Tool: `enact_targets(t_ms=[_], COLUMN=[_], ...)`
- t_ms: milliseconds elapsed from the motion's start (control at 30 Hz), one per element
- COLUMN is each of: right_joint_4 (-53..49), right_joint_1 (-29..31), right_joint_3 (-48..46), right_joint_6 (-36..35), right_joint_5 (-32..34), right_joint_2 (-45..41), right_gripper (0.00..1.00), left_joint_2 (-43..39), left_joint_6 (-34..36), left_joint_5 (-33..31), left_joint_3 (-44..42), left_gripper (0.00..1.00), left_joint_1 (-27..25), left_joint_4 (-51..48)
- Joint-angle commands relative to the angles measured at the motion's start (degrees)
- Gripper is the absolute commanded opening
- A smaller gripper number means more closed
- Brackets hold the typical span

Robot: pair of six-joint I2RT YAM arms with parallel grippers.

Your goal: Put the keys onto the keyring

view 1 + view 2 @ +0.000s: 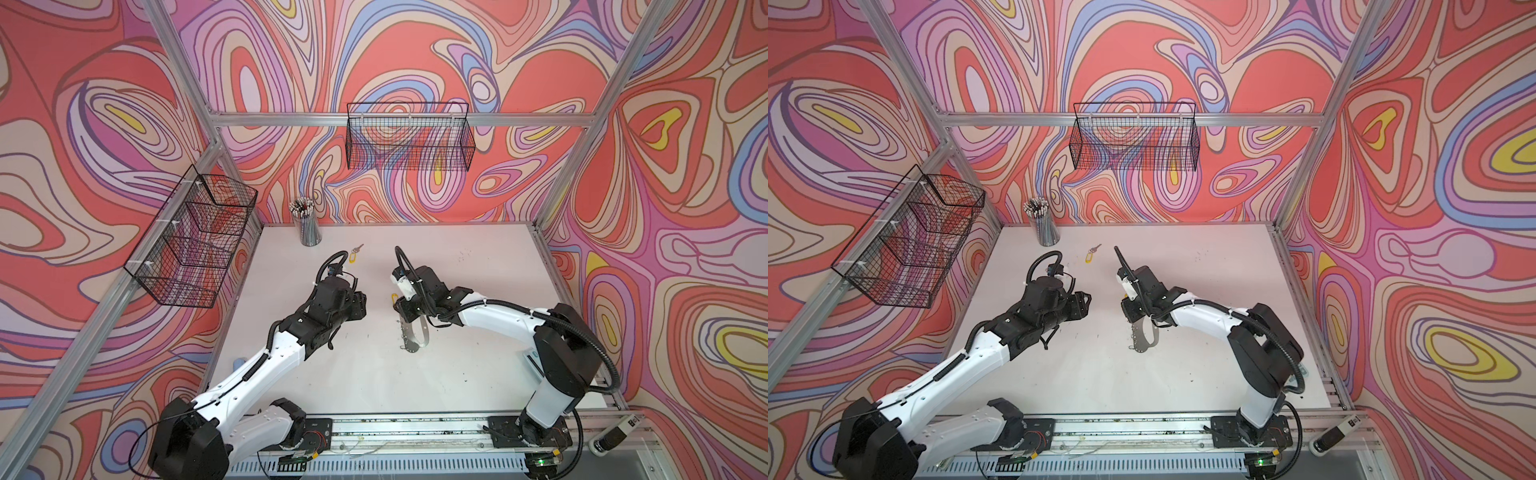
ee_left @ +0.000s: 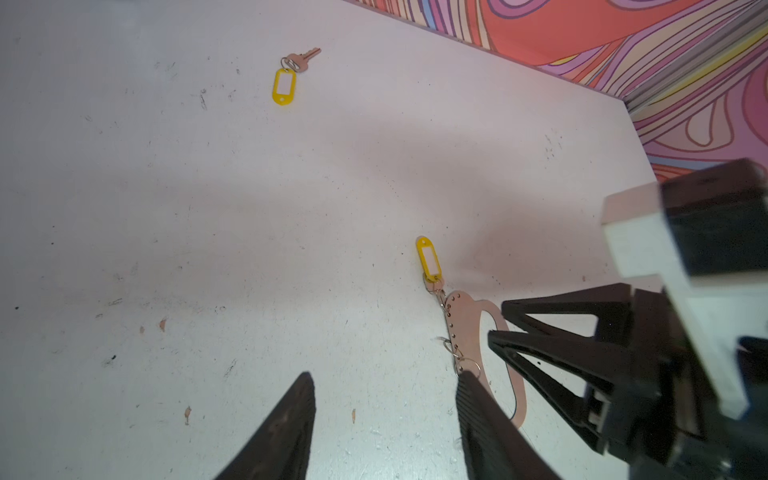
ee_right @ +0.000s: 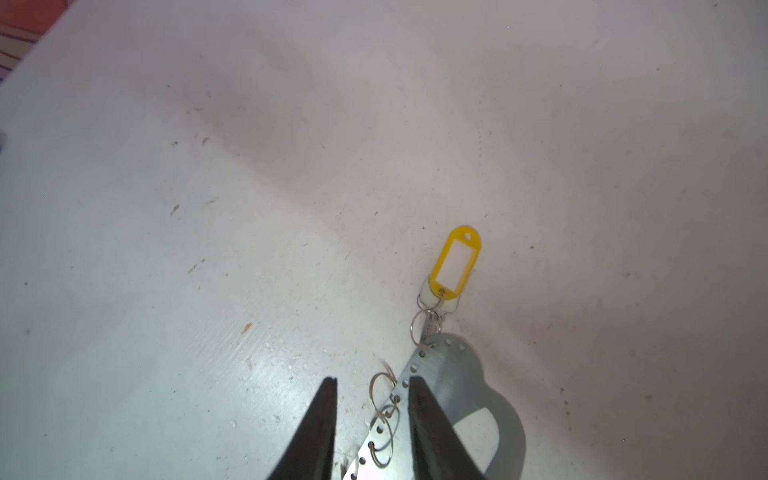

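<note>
**A:** The keyring (image 3: pixel 465 374) looks thin, stiff and light. It lies flat on the bench (image 3: pixel 208 166) and is probably slippery, so I'd pinch its ringed edge.

**B:** Long axis?

**A:** Near-to-far, with one key's yellow tag (image 3: pixel 455 259) at the far end. The right gripper (image 3: pixel 372 380) hovers above the keyring, fingers part open. The left gripper (image 2: pixel 386 374) gapes, empty. The loose key (image 2: pixel 297 62) lies well apart — blade toward the back wall.

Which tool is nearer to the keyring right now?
Right. The right tool hovers above the keyring; the left tool hangs open to its side, apart.
</note>
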Motion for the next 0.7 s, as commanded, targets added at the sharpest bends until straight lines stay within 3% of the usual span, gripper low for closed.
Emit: enact_targets(t_ms=[0, 400, 667], right_joint_4=[-10.07, -16.99, -17.33], right_joint_1=[1.35, 2.89, 2.96], right_joint_3=[2.83, 10.59, 11.47], right_joint_6=[-5.54, -9.53, -9.93], right_joint_5=[3.56, 5.74, 5.86], right_joint_2=[3.48, 11.48, 13.35], right_gripper=[0.29, 0.19, 0.19], left_joint_2=[-1.25, -0.08, -0.08], left_joint_6=[0.88, 0.71, 0.92], left_joint_5=[-0.58, 0.78, 0.92], left_joint_3=[-1.57, -2.48, -2.39], left_gripper=[0.57, 0.57, 0.57], left_joint_1=[0.18, 0.19, 0.20], left_joint_4=[1.71, 2.62, 2.71])
